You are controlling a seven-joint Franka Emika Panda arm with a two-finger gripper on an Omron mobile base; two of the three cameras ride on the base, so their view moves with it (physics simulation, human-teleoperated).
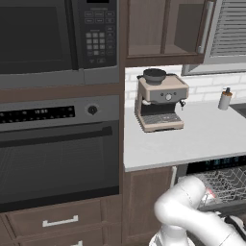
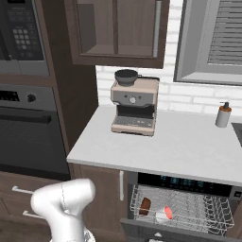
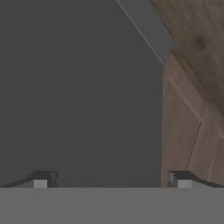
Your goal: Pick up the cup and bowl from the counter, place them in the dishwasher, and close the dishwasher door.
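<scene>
counter [image 2: 179, 146]: coffee machine [image 2: 133, 105], soap bottle [image 2: 223, 115] | dishwasher [image 2: 182, 208]: open | gripper [image 3: 113, 179]: fingers spread, empty

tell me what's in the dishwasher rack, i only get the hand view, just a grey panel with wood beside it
Observer: In the right base view the bowl lies in the pulled-out rack of the dishwasher.
Operator: and the cup
Observer: A red and white cup lies beside the bowl in the same rack.
Operator: anything left on the counter
Observer: The counter holds a coffee machine and a soap dispenser, and no dishes.
</scene>
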